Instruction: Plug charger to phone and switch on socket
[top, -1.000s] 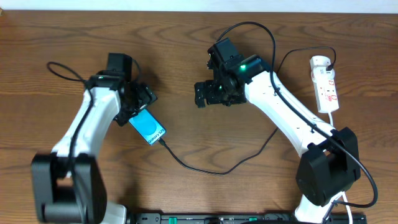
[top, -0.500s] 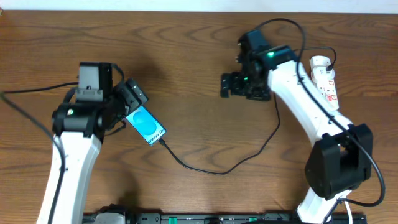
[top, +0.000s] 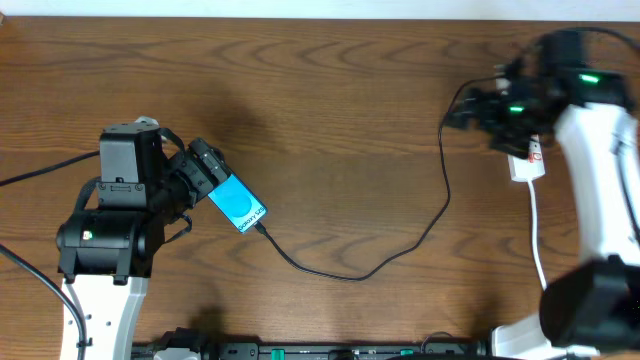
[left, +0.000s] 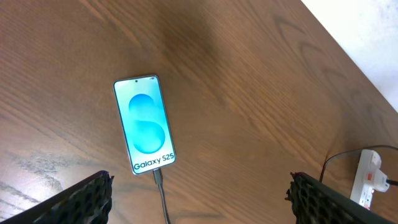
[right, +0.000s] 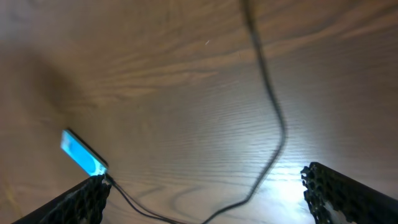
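Note:
The phone lies flat on the wood table with its cyan screen up, and shows again in the left wrist view. The charger's connector sits in its lower end. The black charger cable loops right and up toward the socket, a white strip mostly hidden under my right arm. My left gripper hovers open just left of the phone, with nothing between its fingers. My right gripper hangs open and empty over the socket's left side.
The socket's white cord runs down the right side toward the table's front edge. A black rail lies along the front edge. The robot's own thick black cable trails off to the left.
My right arm has swung from the table's middle to the right, over the socket. My left arm has pulled back up from the phone. Phone and cable have not moved.

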